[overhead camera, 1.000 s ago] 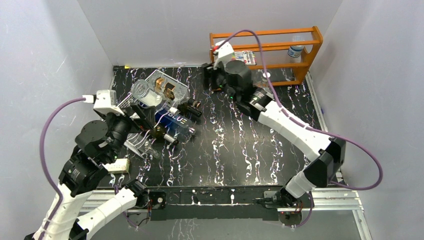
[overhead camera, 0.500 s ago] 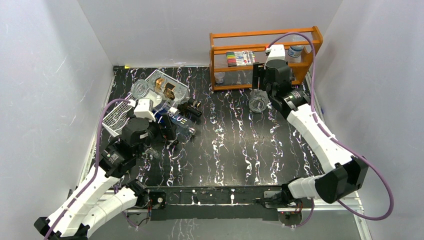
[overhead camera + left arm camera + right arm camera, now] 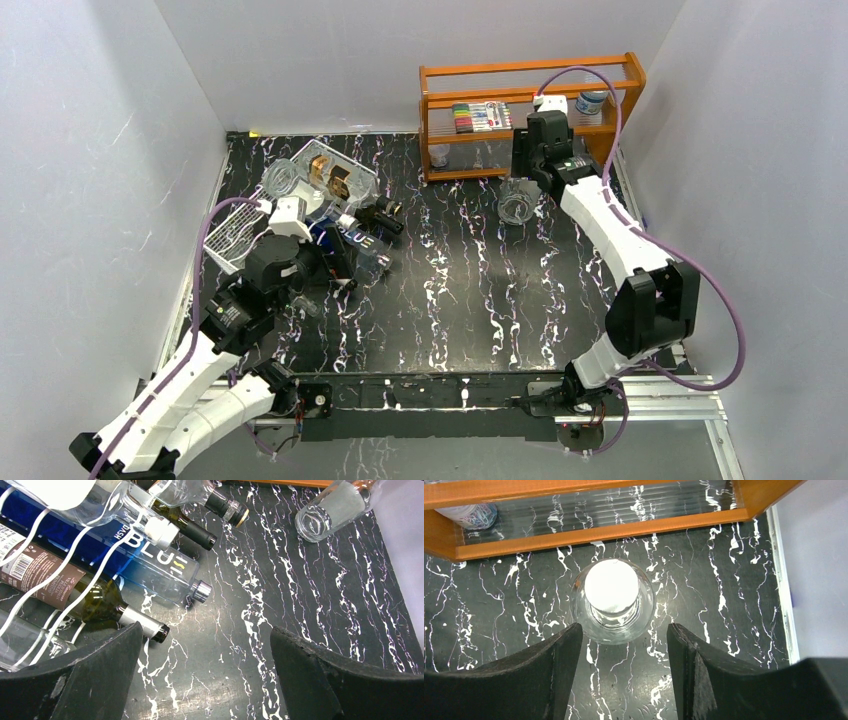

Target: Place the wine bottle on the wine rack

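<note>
Both open: right gripper (image 3: pixel 624 630) newly over upright clear bottle (image 3: pixel 613 587), left gripper (image 3: pixel 206 630) lower by wine rack (image 3: pixel 228 238)

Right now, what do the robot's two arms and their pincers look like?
The left arm and right arm have white shells and black joints, with a purple cable looping along each. The left pincer and right pincer have broad, matte black, scuffed fingers.
</note>
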{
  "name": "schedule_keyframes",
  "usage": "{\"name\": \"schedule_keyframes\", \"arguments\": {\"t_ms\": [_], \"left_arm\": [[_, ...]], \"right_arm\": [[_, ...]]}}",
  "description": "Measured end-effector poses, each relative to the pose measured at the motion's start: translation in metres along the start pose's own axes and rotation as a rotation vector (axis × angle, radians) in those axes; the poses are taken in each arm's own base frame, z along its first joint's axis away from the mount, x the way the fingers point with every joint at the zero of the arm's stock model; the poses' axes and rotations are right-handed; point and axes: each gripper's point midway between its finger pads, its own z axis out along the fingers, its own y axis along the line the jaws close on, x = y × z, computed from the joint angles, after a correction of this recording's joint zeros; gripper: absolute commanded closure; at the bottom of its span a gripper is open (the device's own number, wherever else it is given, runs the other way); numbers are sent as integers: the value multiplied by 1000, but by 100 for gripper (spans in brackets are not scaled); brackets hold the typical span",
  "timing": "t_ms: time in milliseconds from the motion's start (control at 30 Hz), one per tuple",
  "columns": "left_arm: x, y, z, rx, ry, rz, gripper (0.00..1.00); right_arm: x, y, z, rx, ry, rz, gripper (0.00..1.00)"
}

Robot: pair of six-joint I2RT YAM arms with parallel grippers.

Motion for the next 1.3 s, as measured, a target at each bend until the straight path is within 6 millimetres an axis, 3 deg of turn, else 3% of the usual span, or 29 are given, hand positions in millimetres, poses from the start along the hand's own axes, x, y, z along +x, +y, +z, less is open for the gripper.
{"name": "schedule_keyframes", "arguments": {"t_ms": [167,300,833,900,1067,1300], "left_arm": [[2,0,1,-3,8,-5,2],[4,1,2,-6,13,-4,2],[3,7,-3,-31,0,-21,2],[4,7,-3,-32,2,-20,2],[6,9,-3,-37,10,-18,2],[6,10,-2,-42,11,-16,2]], "right_arm": [[6,9,17,-31,37,-7,31],[3,16,29,-55,47,-13,41],[-12,15,38,-98,10,21,43],[-10,16,40,-101,16,15,49],[-9,14,43,-100,20,6,83],[-8,17,41,-124,19,3,90]]}}
